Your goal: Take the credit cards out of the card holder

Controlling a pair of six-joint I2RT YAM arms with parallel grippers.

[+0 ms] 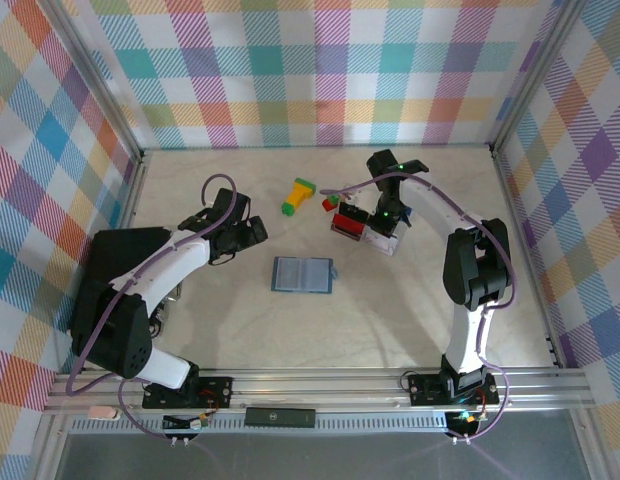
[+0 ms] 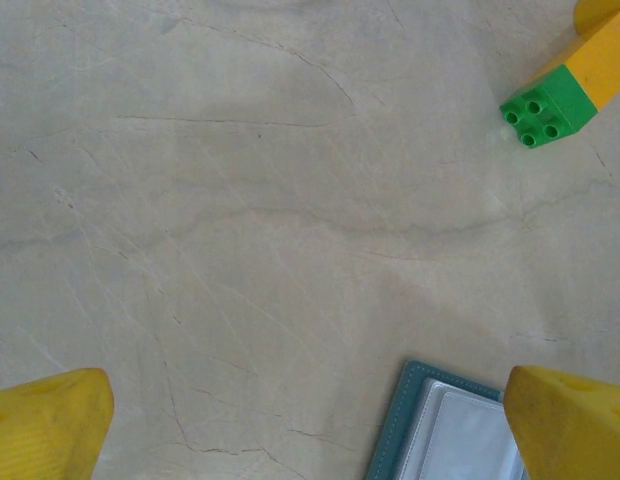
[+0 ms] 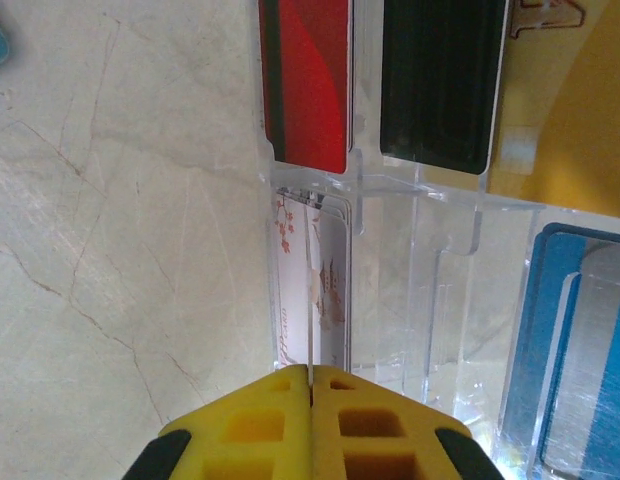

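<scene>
Sliding the pale floral plastic card (image 3: 315, 290) into the clear acrylic rack (image 3: 430, 300) is, I judge, the step in hand. It wants a straight feed along the slot walls with no twist. My right gripper (image 3: 312, 385) is pressed closed and the card's near end meets the seam, but I can't tell whether it is pinched. The card's long axis runs straight away from my fingertips. My left gripper (image 2: 310, 425) is spread wide beside the flat slate-blue folding card holder (image 1: 302, 274), which lies mid-table with its long axis left to right.

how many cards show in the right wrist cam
5: red card top left, black card beside it, yellow card top right, pale card below the red one, blue card bottom right, all in clear sleeves. Others may be hidden.
</scene>
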